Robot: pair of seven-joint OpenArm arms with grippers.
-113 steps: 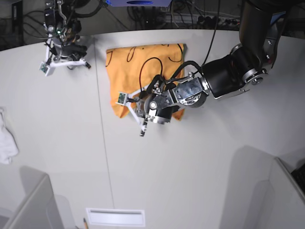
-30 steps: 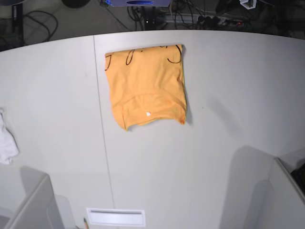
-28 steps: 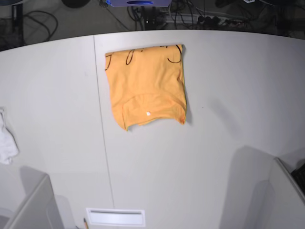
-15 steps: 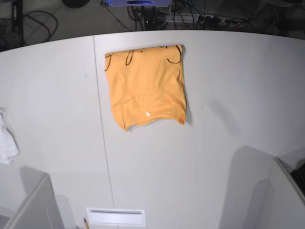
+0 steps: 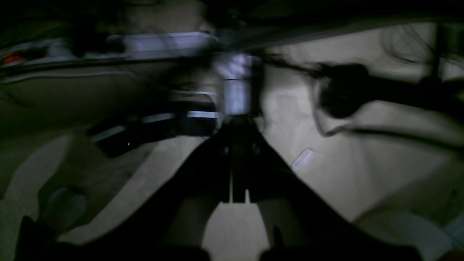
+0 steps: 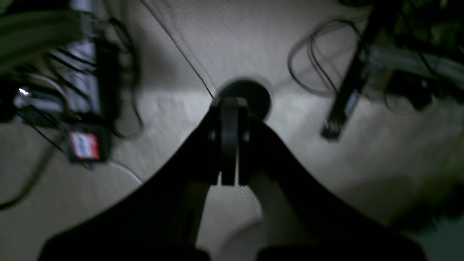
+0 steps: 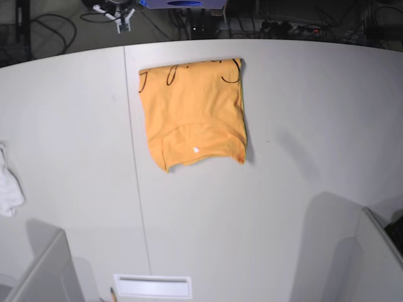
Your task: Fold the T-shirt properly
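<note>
Orange T-shirt (image 7: 192,114) folded on table (image 7: 283,189) | both grippers closed, empty | wrist views blurred

Both pincers: L (image 5: 237,197) & R (image 6: 229,181) jaws together.

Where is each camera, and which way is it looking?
Base: sits high above the table, looking down at the folded T-shirt and a white cloth; only the right gripper peeks in at the top edge.
Left wrist: on the left arm, looking past the shut left gripper at a dim, blurry floor.
Right wrist: on the right arm, looking past the shut right gripper at floor and cables.
Shared: both wrist views show floor, not the T-shirt.
</note>
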